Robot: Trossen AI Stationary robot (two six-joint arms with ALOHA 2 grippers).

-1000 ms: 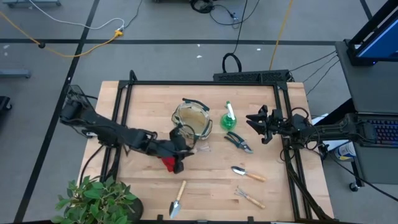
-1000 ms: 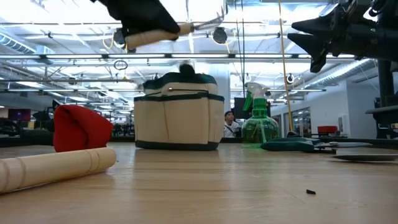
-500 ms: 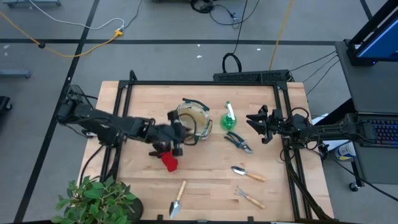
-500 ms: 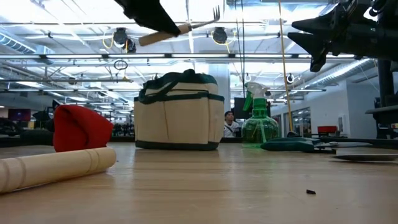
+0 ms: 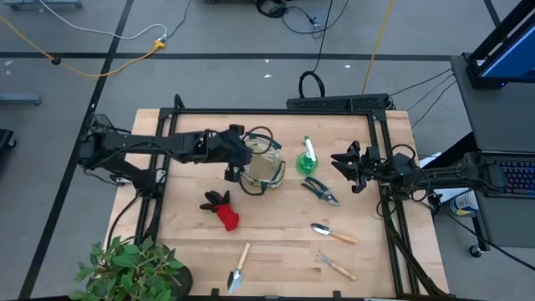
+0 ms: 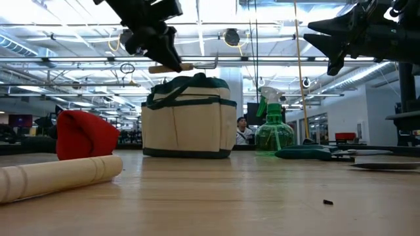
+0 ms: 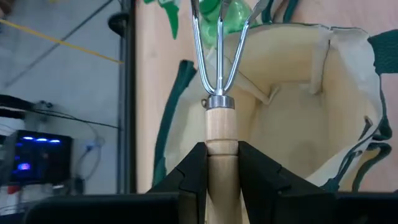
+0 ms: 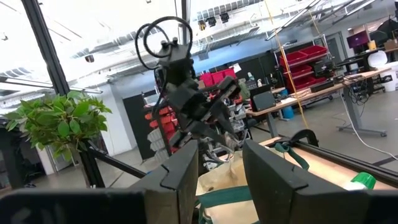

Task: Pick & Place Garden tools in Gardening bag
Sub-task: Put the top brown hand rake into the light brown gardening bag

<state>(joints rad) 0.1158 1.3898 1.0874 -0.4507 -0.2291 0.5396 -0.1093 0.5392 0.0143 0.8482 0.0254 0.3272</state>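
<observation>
Left wrist view: left gripper clamps the fork over the gardening bag.
Fork handle partly hidden between fingers; right gripper, centre-right in the high view, stands open.

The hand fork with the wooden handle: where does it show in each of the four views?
High view: the hand fork is hard to make out under the left gripper, at the gardening bag's left rim.
Low view: held level above the bag, upper middle.
Left wrist view: centre, between the fingers, tines over the bag's opening.
Right wrist view: not clearly visible.
Shared landmark: the gardening bag.
</observation>
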